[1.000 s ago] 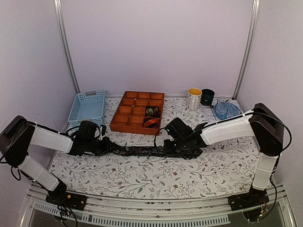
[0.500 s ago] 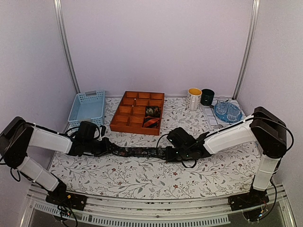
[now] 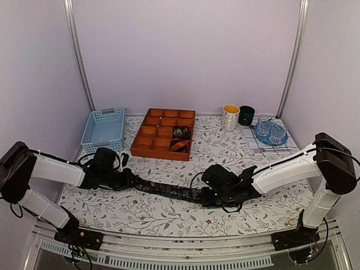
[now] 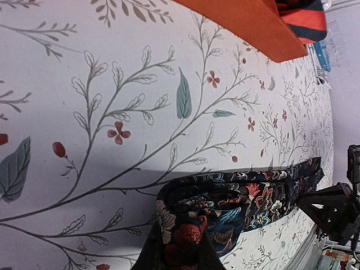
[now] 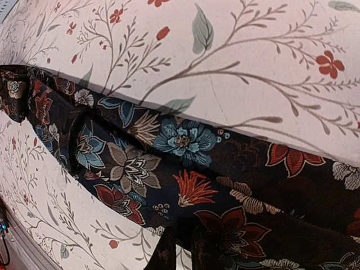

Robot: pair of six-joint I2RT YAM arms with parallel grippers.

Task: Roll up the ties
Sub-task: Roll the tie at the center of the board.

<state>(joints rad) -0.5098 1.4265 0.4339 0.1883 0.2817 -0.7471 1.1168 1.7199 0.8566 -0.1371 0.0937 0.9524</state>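
Observation:
A dark floral tie [image 3: 169, 189] lies stretched across the tablecloth between both grippers. My left gripper [image 3: 127, 181] is shut on its narrow left end. In the left wrist view that end [image 4: 191, 216] is folded over itself between the fingers, at my left gripper [image 4: 180, 253]. My right gripper [image 3: 209, 197] is shut on the tie's wide part; the right wrist view shows the floral fabric [image 5: 185, 146] running across, its near edge pinched at my right gripper [image 5: 185, 250]. Two rolled ties sit in the orange tray: a dark one [image 3: 181, 132] and a red-and-black one [image 3: 180, 145].
The orange compartment tray [image 3: 152, 147] stands at the back centre, with a light blue basket [image 3: 103, 128] to its left. A white-and-yellow mug [image 3: 230, 117], a dark mug [image 3: 246, 115] and a blue glass dish [image 3: 270, 131] stand at the back right.
My right gripper has pulled its end of the tie toward the table's near edge, so the tie now runs slanted. My left gripper has shifted slightly nearer, still gripping.

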